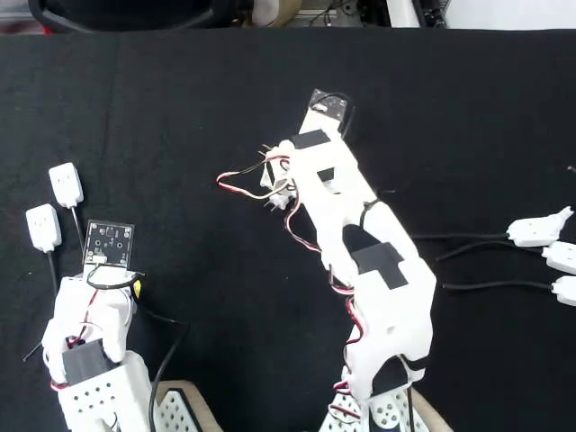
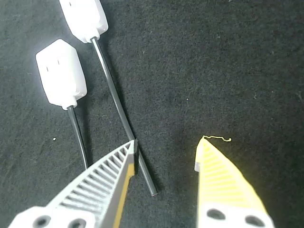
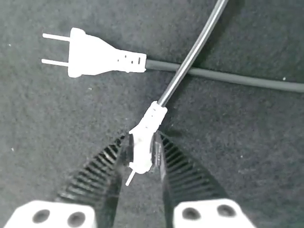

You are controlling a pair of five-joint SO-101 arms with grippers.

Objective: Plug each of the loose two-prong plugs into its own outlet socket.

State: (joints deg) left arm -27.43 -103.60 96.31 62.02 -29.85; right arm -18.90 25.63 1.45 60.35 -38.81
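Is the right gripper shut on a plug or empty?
Shut and holding: in the right wrist view the right gripper clamps the gripped plug by its white body, its cord trailing away. A second plug lies loose beyond.

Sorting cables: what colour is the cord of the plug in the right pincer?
Black round cord, on the white two-prong plug; best in right wrist view.

The black surface (image 1: pixel 180 108) carries two white outlet sockets (image 1: pixel 66 184) side by side near its left edge, each with a black cord (image 2: pixel 114 102). Three white corded connectors (image 1: pixel 538 230) lie at the right edge. A loose two-prong plug (image 3: pixel 97 53) lies flat.
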